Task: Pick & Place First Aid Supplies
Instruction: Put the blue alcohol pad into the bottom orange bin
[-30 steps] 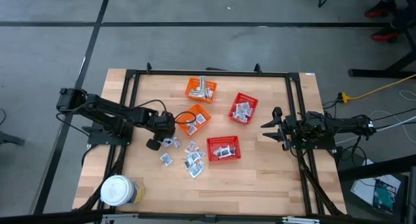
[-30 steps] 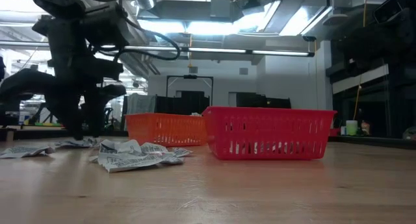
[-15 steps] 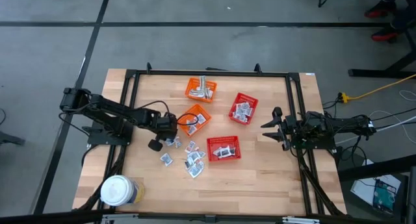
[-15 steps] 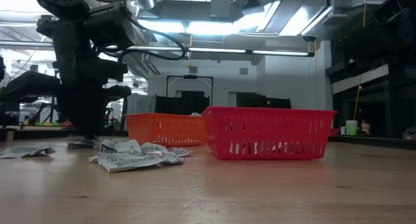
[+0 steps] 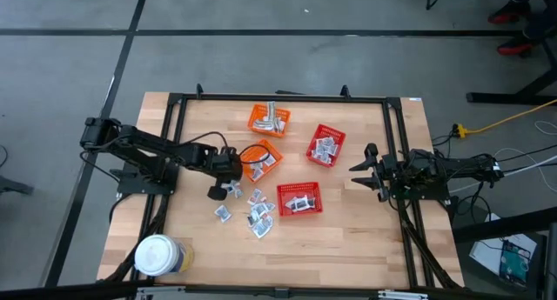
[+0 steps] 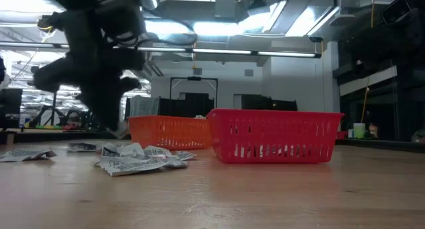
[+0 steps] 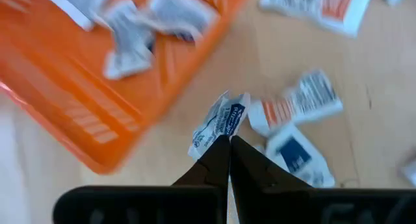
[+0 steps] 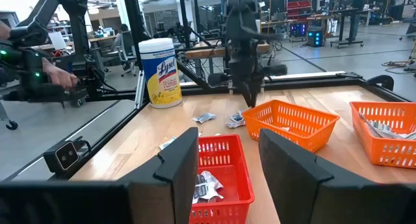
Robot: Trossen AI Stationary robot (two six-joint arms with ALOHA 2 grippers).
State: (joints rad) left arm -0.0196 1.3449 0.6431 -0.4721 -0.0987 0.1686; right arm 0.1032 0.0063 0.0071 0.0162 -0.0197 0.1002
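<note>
wooden table (image 5: 348, 239): four baskets already hold sachets. left gripper (image 7: 229, 138) pinches one sachet (image 7: 220, 123) just beside the nearer orange basket (image 5: 260, 158); several loose sachets (image 5: 252, 213) left. right gripper (image 5: 361, 170) waits wide, well apart.

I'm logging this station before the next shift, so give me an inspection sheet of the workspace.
Surface: wooden table inside a black frame.
Job's things: loose sachets on the table; others in two orange baskets and two red baskets.
Clutter: white-lidded wipes jar at a table corner.
Grippers: left tool shut on a sachet beside an orange basket; right tool open, waiting at the table's right.
Cables: yellow cable on the floor.
Surroundings: grey floor; workshop behind.
</note>
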